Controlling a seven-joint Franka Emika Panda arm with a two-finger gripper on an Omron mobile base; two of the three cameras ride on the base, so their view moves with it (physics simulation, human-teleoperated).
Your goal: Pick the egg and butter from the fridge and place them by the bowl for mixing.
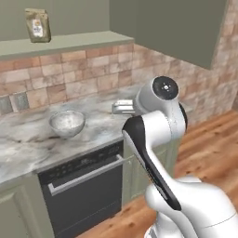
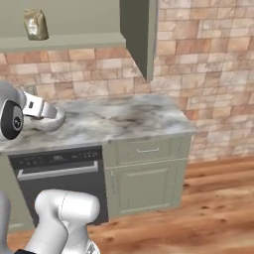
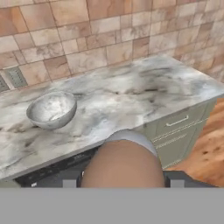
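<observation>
Egg [image 3: 122, 159] carried between the part-closed jaws, above the near counter edge.
It should be lowered gently onto bare marble counter [image 3: 144, 94] just right of the bowl [image 3: 51, 109], then released.

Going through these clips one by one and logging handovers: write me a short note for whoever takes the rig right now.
Pincer: closed on the small brownish-tan egg, held above the counter's front edge.
Round pale grey-silver speckled mixing bowl: on the grey-veined marble counter, nothing lying next to it.
Butter and fridge: not in sight from here.
Done: egg picked up and brought to the counter.
Left: set the egg down by the bowl, then go back for the butter and place it there too.
</observation>
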